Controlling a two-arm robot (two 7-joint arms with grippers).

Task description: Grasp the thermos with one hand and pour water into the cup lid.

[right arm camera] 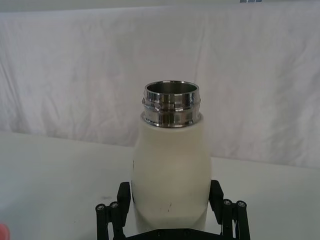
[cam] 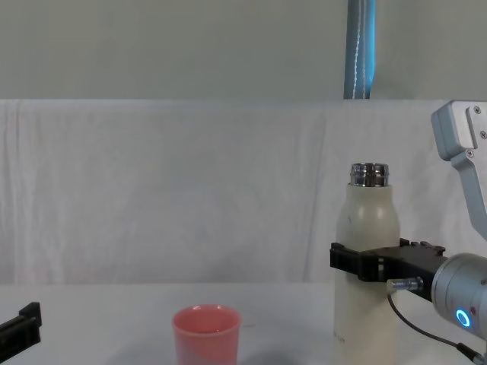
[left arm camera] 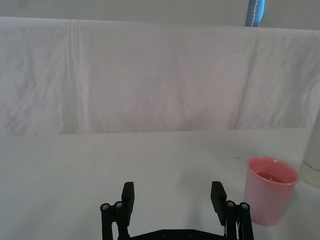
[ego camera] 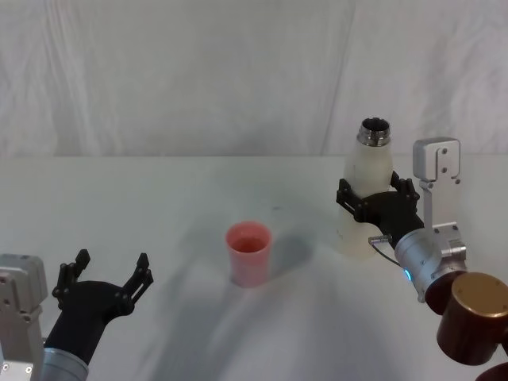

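Held at seven o'clock above the tabletop [ego camera: 159,182], the left end effector [ego camera: 111,278] sits spread and idle. Centrally, the cup lid [ego camera: 248,252] waits upright. At three o'clock, the right end effector [ego camera: 377,200] is open around the thermos [ego camera: 369,171] mid-body, upright, ready for clasping.

The right gripper [ego camera: 373,198] is open around the upright thermos [ego camera: 366,171]; the cup lid [ego camera: 248,253] stands apart; the left gripper [ego camera: 109,270] is spread.
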